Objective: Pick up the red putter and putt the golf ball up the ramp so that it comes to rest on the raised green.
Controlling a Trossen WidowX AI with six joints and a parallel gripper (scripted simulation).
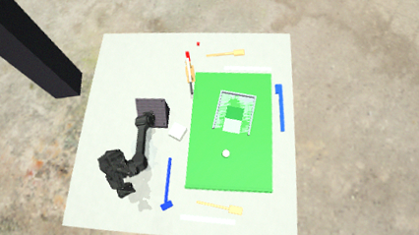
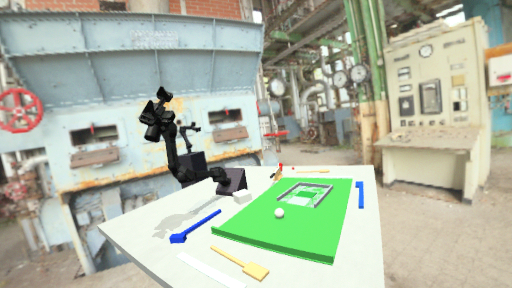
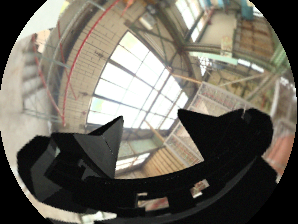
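A pale square table top (image 1: 112,50) carries a flat bright-green putting mat (image 1: 209,168) with a grey-framed raised green (image 1: 234,112) toward its far end and a small white golf ball (image 1: 226,153) lying on the mat just near of the ramp. The black jointed arm (image 1: 140,143) rears up at the table's left with its black parallel-jaw gripper (image 2: 161,101) held high, jaws spread wide on nothing. The red-headed putter (image 1: 189,71) lies at the mat's far left corner, well apart from the gripper.
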